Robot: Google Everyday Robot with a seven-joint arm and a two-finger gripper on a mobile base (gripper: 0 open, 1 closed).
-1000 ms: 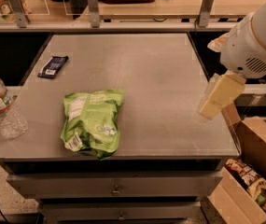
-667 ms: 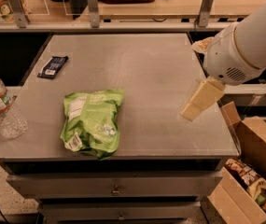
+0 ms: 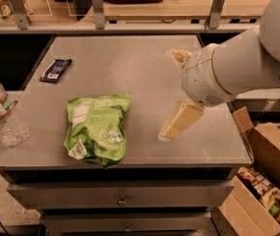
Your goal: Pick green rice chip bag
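The green rice chip bag (image 3: 98, 128) lies flat on the grey metal table (image 3: 129, 63), near the front edge and left of centre, with white label patches and a barcode sticker at its lower left. My gripper (image 3: 170, 95) hangs over the table to the right of the bag, apart from it. Its two cream fingers are spread: one finger (image 3: 181, 121) points down-left toward the table and the other finger (image 3: 178, 57) shows above the white wrist. Nothing is between them.
A small dark flat wrapper (image 3: 55, 70) lies at the table's back left. A clear plastic water bottle (image 3: 2, 114) stands at the left edge. An open cardboard box (image 3: 265, 181) with packets sits on the floor to the right. A rail with posts (image 3: 98, 6) runs behind the table.
My arm has swung left and forward over the table, bringing the gripper from the right edge closer to the bag. The bag, the wrapper and the bottle have not moved.
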